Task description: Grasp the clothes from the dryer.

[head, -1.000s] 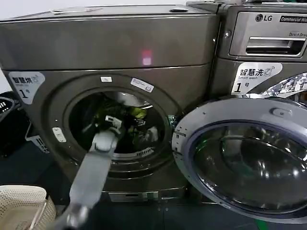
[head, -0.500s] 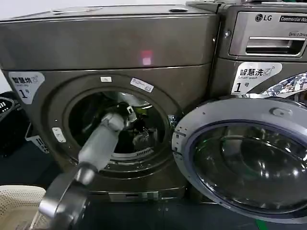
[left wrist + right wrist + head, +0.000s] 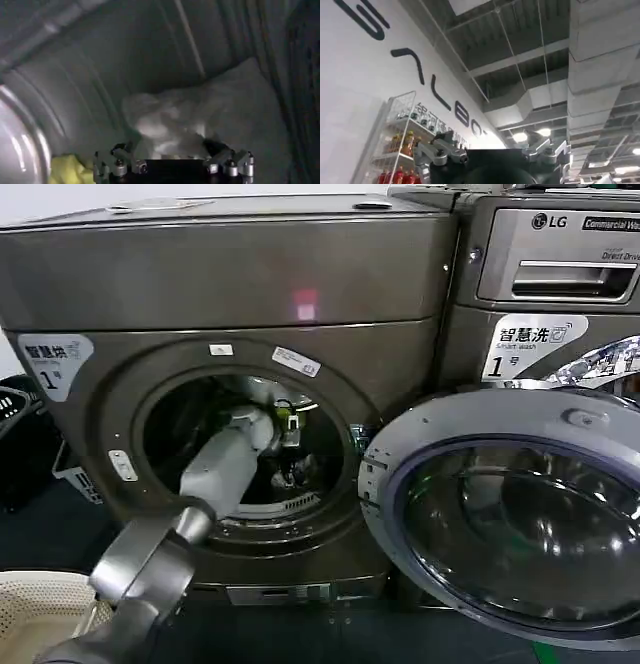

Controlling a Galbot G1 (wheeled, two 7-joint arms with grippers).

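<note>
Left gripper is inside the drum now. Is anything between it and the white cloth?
Nothing visible. In the left wrist view the white cloth lies on the drum wall straight ahead of the left gripper, reaching right up to its fingers. The yellow-green garment sits off to one side, out of the path.

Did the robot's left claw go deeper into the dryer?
Yes. The left claw went farther into the dryer, rightward toward the drum's middle, measured against the round port rim.
</note>
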